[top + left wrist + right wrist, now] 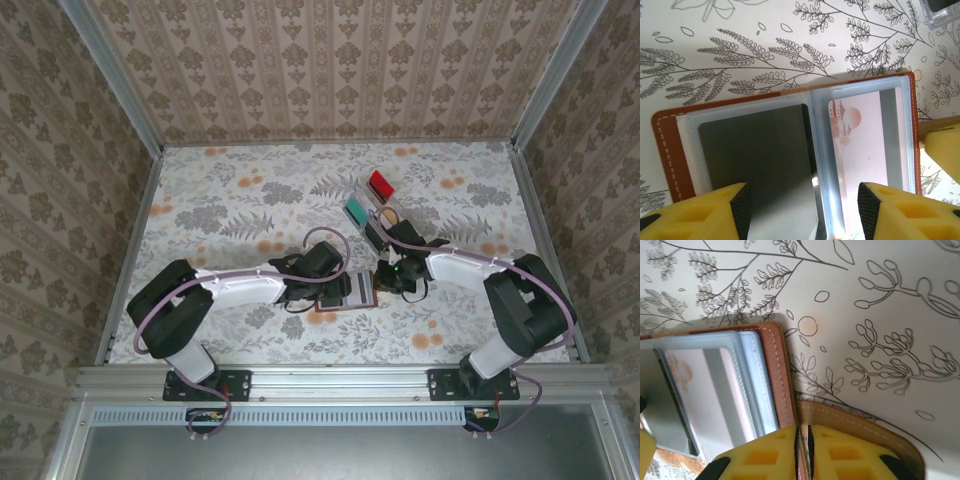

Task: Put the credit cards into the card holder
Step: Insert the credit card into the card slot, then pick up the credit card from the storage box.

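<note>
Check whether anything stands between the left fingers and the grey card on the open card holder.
Nothing visible does. The left gripper hangs open directly above the grey card, which lies on the open card holder. The right gripper is slightly open at the holder's brown flap, off to the side.

Floral-patterned flat table (220,215), top view.
An open brown leather-like card holder (357,291) lay on it, near a clear plastic slotted rack (372,210).
</note>
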### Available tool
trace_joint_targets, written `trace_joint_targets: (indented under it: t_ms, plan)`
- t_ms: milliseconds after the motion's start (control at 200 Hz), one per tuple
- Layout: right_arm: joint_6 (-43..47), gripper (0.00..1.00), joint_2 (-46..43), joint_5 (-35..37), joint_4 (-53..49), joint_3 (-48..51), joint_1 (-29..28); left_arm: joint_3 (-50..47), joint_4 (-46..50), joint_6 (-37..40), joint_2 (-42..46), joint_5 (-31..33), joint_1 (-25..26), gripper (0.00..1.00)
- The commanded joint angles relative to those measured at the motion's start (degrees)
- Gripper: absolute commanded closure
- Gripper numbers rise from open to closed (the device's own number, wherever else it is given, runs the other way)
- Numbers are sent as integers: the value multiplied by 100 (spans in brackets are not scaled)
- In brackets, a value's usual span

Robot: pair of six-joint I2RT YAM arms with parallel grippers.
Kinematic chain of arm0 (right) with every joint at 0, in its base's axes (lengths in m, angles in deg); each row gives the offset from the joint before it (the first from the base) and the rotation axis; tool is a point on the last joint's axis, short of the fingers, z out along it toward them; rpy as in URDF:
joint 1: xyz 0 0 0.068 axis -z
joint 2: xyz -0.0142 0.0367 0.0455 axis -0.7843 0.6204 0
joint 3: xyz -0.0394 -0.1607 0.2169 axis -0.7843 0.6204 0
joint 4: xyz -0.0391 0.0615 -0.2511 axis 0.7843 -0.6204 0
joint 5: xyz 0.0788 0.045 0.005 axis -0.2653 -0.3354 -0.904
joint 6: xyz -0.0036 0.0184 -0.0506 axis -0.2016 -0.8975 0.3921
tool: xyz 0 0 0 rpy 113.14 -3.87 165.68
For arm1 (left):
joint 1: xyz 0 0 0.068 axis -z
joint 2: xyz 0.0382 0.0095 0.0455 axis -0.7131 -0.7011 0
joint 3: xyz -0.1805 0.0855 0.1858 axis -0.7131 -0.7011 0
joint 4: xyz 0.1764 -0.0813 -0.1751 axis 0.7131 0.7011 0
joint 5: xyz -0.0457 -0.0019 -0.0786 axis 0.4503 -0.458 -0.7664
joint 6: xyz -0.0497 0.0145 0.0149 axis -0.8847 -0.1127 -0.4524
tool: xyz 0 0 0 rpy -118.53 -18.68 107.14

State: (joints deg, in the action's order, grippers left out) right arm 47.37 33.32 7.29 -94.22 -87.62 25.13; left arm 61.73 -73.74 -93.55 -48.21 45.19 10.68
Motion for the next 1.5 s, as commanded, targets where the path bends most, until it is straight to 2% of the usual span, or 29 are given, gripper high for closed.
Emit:
trace_joint_targets:
  t_ms: [0,180,325,550,600,725,855,965,1215,1495]
  plan:
    - [5,84,-402,234,-387,-207,-37,36,248,114,236,232,22,40]
    - [36,83,-846,320,-481,-326,-37,78,296,134,411,401,65,40]
    - [481,78,-1149,1022,-877,-751,-37,14,294,148,651,611,75,39]
    - [1542,74,-470,2249,-1899,-1961,-33,-83,292,187,1140,984,54,35]
    - [1716,69,-338,2581,-2066,-2212,-28,-112,285,200,1243,1030,38,34]
    - [2099,66,-37,3120,-2351,-2805,6,-191,273,175,1481,1111,-33,32]
    - [2334,66,281,3256,-2524,-3315,77,-300,212,165,1668,1120,-126,29]
    - [2582,65,564,2846,-2638,-3623,77,-345,223,144,1773,1117,-215,26]
    - [2748,65,1103,2479,-2855,-3968,-22,-531,207,64,2039,1126,-372,23]
    - [2812,71,1744,3201,-2905,-4186,-442,-715,229,-92,2293,1212,-470,22]
